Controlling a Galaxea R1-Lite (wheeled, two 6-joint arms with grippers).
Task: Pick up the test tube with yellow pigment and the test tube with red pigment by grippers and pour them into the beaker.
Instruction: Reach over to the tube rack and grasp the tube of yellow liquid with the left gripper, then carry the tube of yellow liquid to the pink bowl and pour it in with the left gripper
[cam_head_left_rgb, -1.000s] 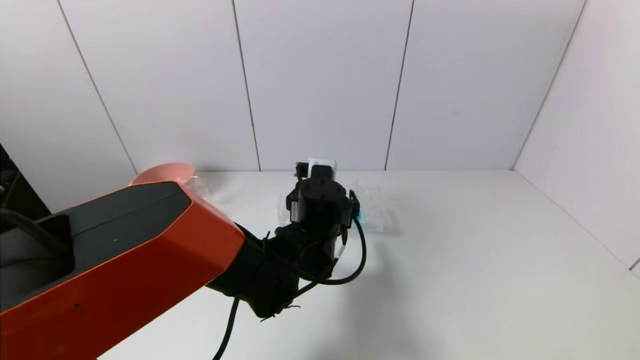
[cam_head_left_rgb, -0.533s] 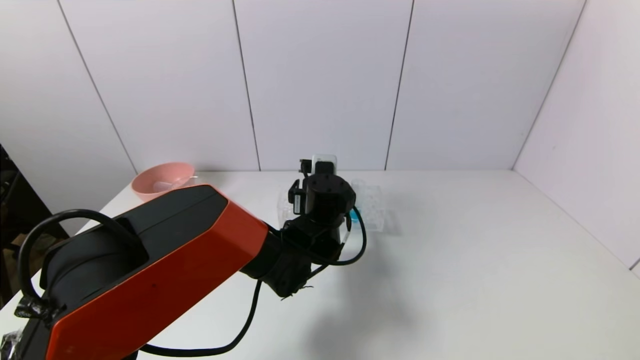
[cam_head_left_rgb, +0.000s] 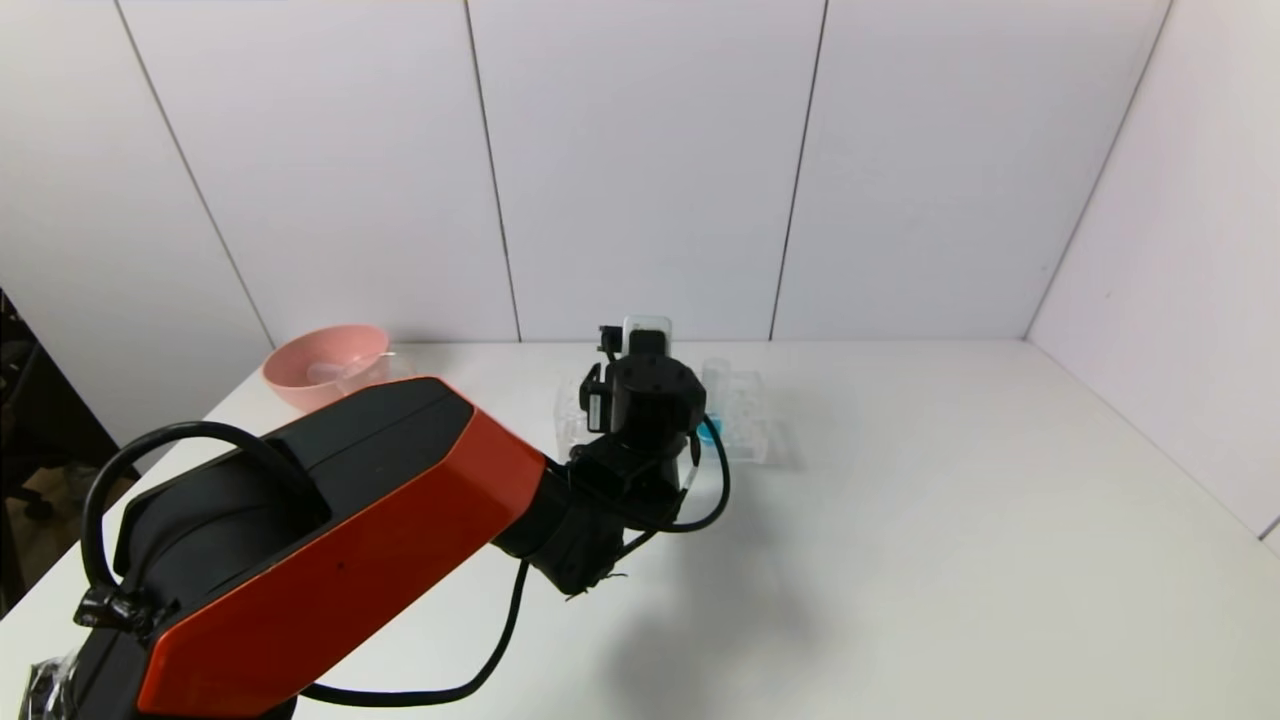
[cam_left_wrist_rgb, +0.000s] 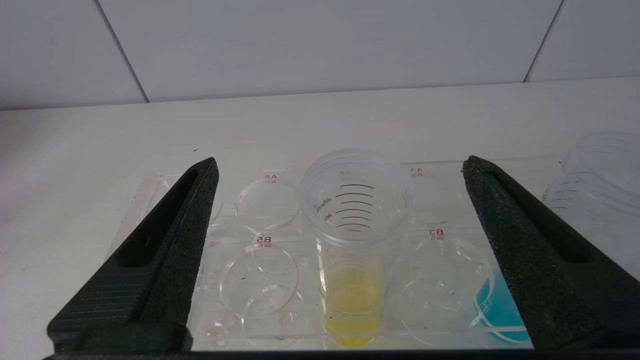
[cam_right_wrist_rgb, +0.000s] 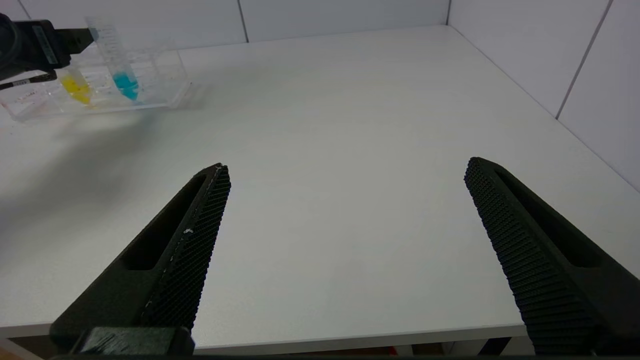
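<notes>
Yellow tube: the test tube with yellow pigment stands upright in the clear rack, directly ahead of the left tool and centred between its two fingers; a little yellow liquid sits at its bottom.
Left tool: fingers spread wide apart, one on each side of the yellow tube, touching neither it nor anything else; it hovers just over the near edge of the rack.
Blue tube: a tube with blue liquid stands in the rack, beside the left tool's finger on the side away from the pink bowl.
Red tube: the test tube with red pigment cannot be made out in any view.
Beaker: a clear vessel, possibly the beaker, shows beside the pink bowl; only part of it is in view.
Right tool: right tool idle, fingers wide apart, low over bare worktop, well apart from the rack.
Pink bowl: pink bowl on the worktop, well off to the left tool's left.
Progress: judged early; nothing is gripped, both colours remain unpoured. Left: closing on the yellow tube, lifting, pouring, then the red.
</notes>
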